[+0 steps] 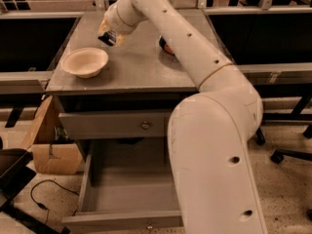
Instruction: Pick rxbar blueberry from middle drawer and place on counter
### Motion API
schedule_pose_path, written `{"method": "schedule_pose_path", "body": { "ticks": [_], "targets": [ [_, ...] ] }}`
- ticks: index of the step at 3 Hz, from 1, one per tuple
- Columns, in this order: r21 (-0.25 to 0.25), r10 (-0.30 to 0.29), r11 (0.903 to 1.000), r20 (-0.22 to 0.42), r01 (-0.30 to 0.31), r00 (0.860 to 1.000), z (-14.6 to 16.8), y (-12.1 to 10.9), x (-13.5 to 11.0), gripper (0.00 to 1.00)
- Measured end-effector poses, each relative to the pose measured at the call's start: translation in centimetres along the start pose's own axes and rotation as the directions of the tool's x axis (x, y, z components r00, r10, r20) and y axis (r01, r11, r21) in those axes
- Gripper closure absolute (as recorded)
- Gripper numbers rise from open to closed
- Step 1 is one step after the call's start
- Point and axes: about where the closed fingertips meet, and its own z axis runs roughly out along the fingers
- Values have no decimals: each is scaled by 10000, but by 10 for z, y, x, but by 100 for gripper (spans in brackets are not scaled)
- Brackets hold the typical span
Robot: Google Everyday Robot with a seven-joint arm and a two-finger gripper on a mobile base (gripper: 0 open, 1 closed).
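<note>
My gripper is over the back left of the counter, just behind the bowl. It is opening around the rxbar blueberry, a small dark bar that sticks out below the fingers, close above the counter top. The middle drawer is pulled open below, and the part of its grey interior that shows holds nothing. My white arm covers its right side.
A cream bowl sits on the counter's left front. A blue can is mostly hidden behind my arm. A closed drawer front with a brass knob is above the open drawer. A cardboard box and a cable lie on the floor at left.
</note>
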Motion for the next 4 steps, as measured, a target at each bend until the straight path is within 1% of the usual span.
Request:
{"method": "schedule_pose_path", "body": {
  "ticks": [3, 4],
  "targets": [
    [-1, 2, 10000, 10, -2, 10000, -1, -1, -1, 12],
    [-1, 3, 10000, 9, -3, 10000, -1, -1, -1, 0]
  ]
}}
